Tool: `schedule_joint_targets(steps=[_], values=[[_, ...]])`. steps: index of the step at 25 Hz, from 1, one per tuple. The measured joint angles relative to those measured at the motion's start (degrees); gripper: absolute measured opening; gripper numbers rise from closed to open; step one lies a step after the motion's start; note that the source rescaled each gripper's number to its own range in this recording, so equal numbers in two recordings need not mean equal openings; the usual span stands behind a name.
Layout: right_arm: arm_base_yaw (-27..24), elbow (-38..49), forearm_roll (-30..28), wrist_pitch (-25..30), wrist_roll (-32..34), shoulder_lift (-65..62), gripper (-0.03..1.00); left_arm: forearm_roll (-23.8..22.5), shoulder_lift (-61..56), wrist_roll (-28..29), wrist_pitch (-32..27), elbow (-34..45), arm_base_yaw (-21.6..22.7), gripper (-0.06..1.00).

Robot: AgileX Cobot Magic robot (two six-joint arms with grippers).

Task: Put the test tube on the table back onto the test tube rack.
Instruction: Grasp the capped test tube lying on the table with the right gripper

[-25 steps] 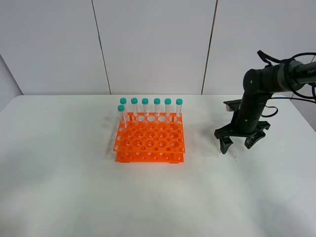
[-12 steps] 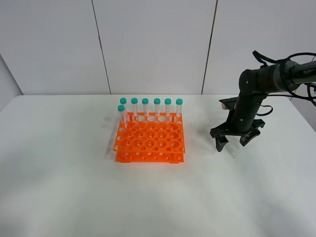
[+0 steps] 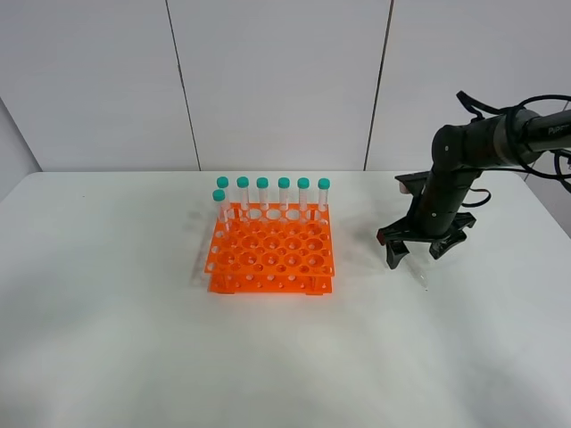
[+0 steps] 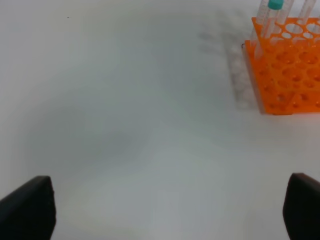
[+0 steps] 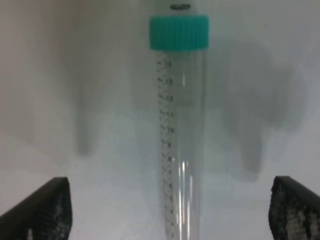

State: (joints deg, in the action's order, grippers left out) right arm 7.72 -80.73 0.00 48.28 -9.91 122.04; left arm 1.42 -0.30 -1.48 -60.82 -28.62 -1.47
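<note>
The test tube (image 5: 180, 125) lies flat on the white table (image 3: 134, 339), clear with a teal cap; in the high view it is a faint streak (image 3: 420, 275) right of the rack. My right gripper (image 3: 416, 254) hovers just over it, jaws open wide, a fingertip on either side of the tube and not touching it; in its wrist view the gripper (image 5: 170, 212) straddles the tube. The orange test tube rack (image 3: 270, 259) stands mid-table with several teal-capped tubes along its back row. My left gripper (image 4: 165, 207) is open and empty, high over bare table, left of the rack (image 4: 287, 75).
The rack's front rows of holes are free. The right arm (image 3: 459, 169) reaches in from the right edge with cables behind it. A panelled wall stands behind the table.
My right gripper has shifted slightly left and toward the back over the lying tube, still open. The tube and rack have not moved.
</note>
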Motion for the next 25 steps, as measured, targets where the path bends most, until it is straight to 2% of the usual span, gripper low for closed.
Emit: schedule_joint_targets(steps=[14, 19, 25], values=[[-0.2, 0.0, 0.7, 2.1, -0.6, 0.0, 0.82, 0.0, 0.0, 0.0, 0.0, 0.0, 0.0, 1.0], [-2.1, 0.0, 1.3, 2.6, -0.6, 0.0, 0.79, 0.0, 0.0, 0.0, 0.0, 0.0, 0.0, 1.0], [-2.8, 0.0, 4.0, 3.6, -1.9, 0.0, 0.79, 0.0, 0.0, 0.0, 0.0, 0.0, 0.0, 1.0]])
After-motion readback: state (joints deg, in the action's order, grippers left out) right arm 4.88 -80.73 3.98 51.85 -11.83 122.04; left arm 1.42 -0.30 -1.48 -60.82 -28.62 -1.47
